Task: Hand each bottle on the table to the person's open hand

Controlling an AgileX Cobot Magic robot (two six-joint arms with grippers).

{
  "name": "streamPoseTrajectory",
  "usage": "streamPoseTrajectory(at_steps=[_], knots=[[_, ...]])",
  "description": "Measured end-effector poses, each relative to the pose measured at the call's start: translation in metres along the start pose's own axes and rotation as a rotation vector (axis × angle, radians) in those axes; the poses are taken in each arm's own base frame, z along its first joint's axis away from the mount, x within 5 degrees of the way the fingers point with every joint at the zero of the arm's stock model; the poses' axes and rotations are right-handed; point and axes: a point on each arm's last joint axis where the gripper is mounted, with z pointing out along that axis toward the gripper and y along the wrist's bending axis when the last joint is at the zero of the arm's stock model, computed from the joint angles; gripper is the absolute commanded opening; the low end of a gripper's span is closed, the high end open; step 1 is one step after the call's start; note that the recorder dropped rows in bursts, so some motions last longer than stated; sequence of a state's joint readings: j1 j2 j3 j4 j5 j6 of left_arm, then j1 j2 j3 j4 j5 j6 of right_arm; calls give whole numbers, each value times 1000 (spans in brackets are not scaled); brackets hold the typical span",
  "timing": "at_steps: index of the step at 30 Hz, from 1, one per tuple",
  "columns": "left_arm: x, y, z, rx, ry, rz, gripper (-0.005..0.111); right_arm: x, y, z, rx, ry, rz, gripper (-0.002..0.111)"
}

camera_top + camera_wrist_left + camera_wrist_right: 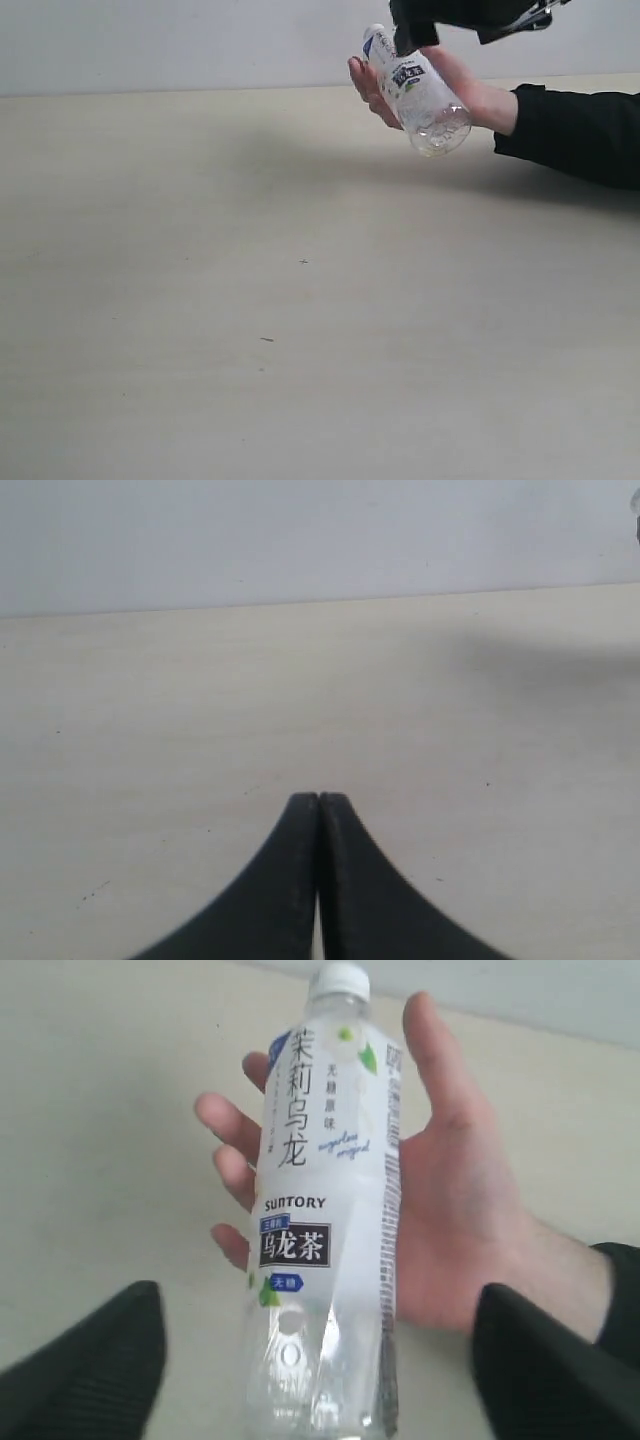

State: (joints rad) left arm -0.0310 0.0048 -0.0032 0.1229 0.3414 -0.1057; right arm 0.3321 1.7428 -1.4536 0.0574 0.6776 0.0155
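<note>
Cream table (250, 350), pale grey wall (150, 40), right hand (315, 1300) released, left hand (319, 805) clenched empty

The bottle (320, 1220) is formed of clear, glossy plastic — wrapped in a smooth white label (335, 1175) and capped in white plastic — while the table (250, 300) is finished matt with faint wood grain, the sleeve (580, 130) is cut from matt black cloth, and the left gripper (319, 800) is faced in dull black.

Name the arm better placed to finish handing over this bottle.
Right. The right claw stands open just back from the bottle in the person's hand; the left claw is shut over the table, away from both.
</note>
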Motion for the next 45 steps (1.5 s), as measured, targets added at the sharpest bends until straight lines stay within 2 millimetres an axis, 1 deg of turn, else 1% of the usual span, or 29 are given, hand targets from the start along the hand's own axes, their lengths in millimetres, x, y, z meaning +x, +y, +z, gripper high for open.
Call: streamPoseTrajectory(at_steps=[1,2,3,6,8,9,11,13,14,17,20,27,31,34,37,39,42,45], knots=[[0,0,0,0,0,0,3,-1,0,-10,-1,-16,-3,14],[0,0,0,0,0,0,3,-1,1,-23,-2,-38,-6,2],[0,0,0,0,0,0,3,2,1,-31,-3,-46,-6,3],[0,0,0,0,0,0,3,18,1,-57,-4,-61,-4,1],[0,0,0,0,0,0,3,39,0,-72,-3,-52,-2,0],[0,0,0,0,0,0,3,52,0,-76,-4,-37,1,0],[0,0,0,0,0,0,3,76,0,-91,-14,-42,19,0],[0,0,0,0,0,0,3,97,-1,-104,-19,-48,42,0],[0,0,0,0,0,0,3,107,-1,-111,-22,-52,60,0],[0,0,0,0,0,0,3,126,-1,-132,-31,-73,93,0],[0,0,0,0,0,0,3,134,0,-152,-38,-109,98,0],[0,0,0,0,0,0,3,143,1,-192,-54,-242,93,0],[0,0,0,0,0,0,3,148,2,-205,-75,-282,115,0],[0,0,0,0,0,0,3,152,3,-215,-94,-353,139,0],[0,0,0,0,0,0,3,167,0,-222,-85,-459,119,0],[0,0,0,0,0,0,3,185,-4,-221,-54,-541,94,0],[0,0,0,0,0,0,3,212,-13,-207,12,-641,76,0],[0,0,0,0,0,0,3,237,-20,-193,66,-704,83,0]])
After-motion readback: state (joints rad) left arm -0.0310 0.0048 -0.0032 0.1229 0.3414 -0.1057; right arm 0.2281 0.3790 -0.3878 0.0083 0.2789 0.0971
